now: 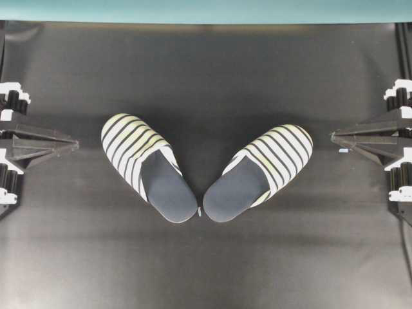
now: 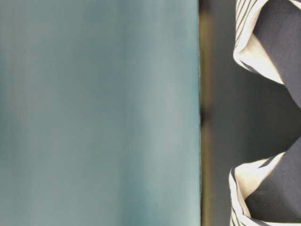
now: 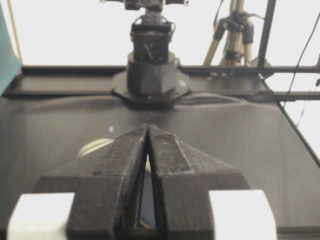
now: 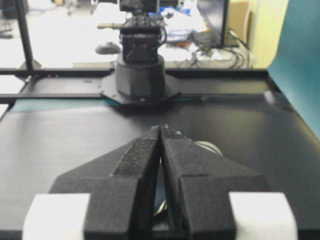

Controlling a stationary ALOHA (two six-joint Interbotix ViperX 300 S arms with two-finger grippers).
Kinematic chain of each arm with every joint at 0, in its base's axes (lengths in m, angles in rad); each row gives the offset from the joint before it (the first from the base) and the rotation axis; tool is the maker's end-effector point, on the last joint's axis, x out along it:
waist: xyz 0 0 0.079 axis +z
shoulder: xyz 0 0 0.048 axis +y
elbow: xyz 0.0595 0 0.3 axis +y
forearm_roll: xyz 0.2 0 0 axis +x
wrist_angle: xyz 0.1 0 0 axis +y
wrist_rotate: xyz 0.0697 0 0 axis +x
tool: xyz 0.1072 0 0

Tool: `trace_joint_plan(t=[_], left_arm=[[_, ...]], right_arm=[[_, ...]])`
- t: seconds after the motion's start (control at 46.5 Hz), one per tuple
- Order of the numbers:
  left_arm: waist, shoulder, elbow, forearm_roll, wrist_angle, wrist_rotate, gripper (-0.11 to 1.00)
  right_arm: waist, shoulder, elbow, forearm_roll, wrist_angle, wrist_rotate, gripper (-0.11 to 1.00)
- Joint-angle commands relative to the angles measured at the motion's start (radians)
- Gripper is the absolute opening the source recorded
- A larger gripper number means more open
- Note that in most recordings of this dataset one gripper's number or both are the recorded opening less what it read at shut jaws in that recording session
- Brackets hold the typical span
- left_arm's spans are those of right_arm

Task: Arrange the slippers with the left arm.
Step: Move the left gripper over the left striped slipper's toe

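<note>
Blurred slippers [image 2: 275, 42] sit cropped at table level.

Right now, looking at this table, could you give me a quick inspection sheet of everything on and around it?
Surface: black matte mat, bare around the slippers.
Job's things: two striped navy-and-white open-back slippers, left and right, heels nearly meeting, toes splayed apart.
Clutter: small pale fleck between the heels.
Hands: left hand and right hand both shut, empty, parked at the edges.
Cables: black cables hang behind.
Surroundings: teal backdrop; tripod.
</note>
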Motion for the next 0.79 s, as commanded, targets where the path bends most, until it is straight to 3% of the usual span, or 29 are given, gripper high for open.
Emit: trace_joint_plan(t=[0.0,0.064,0.15,0.322,0.537,0.773], left_arm=[[0.003,0.026,-0.028,0.044,0.054,-0.017,0.05],[0.011,0.046,-0.054,0.044,0.118,-0.025,0.02],[0.034,0.080,-0.089,0.044,0.209,-0.044,0.00],[0.091,0.160,-0.169,0.046,0.359,-0.100,0.00],[0.126,0.272,-0.224,0.046,0.446,-0.144,0.00],[0.150,0.446,-0.319,0.046,0.588,-0.264,0.02]], right_arm=[[-0.011,0.006,-0.020,0.002,-0.006,-0.009,0.04],[-0.012,0.006,-0.020,0.003,0.003,-0.015,0.07],[-0.015,0.003,-0.020,0.003,0.025,-0.015,0.01],[-0.015,0.002,-0.020,0.002,0.067,-0.015,0.01],[-0.015,0.002,-0.018,0.002,0.103,-0.003,0.01],[-0.015,0.002,-0.015,0.003,0.114,-0.002,0.01]])
